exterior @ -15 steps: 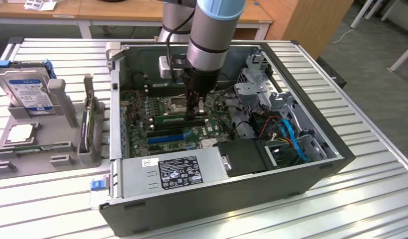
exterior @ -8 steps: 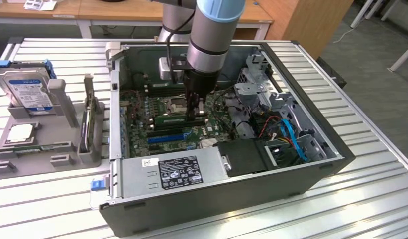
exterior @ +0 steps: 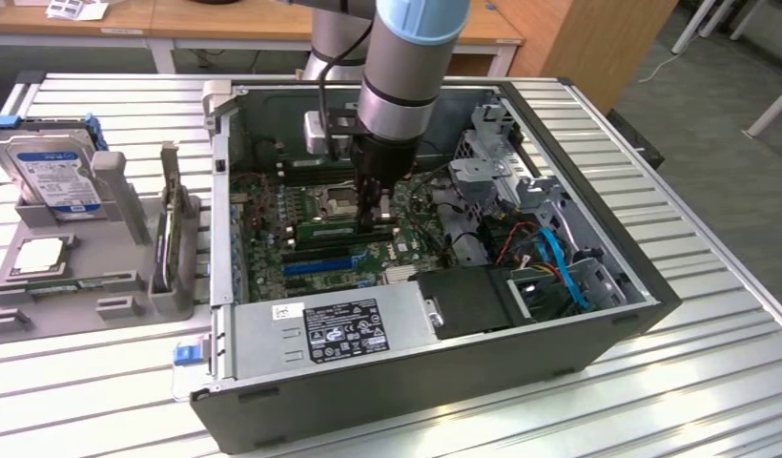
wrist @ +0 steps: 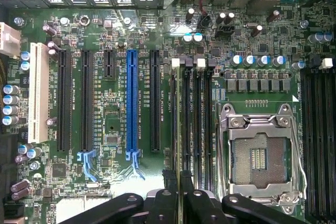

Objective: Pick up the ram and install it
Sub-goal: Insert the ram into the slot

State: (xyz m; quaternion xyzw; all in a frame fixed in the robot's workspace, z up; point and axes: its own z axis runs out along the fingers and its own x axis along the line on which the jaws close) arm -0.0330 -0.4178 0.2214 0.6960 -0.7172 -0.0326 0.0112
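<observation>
Since the ram [wrist: 178,129] is clamped edge-on in the pincer [wrist: 179,195], just over the black slots [wrist: 197,124] beside the socket [wrist: 260,156], it's best held square and pressed down evenly.

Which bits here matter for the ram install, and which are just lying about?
Job: thin green ram stick, gripped by the end effector; black memory slots; green motherboard.
Lying about: silver hard drive with blue-and-white label; grey plastic rack; long blue plastic slot; metal processor socket.
</observation>
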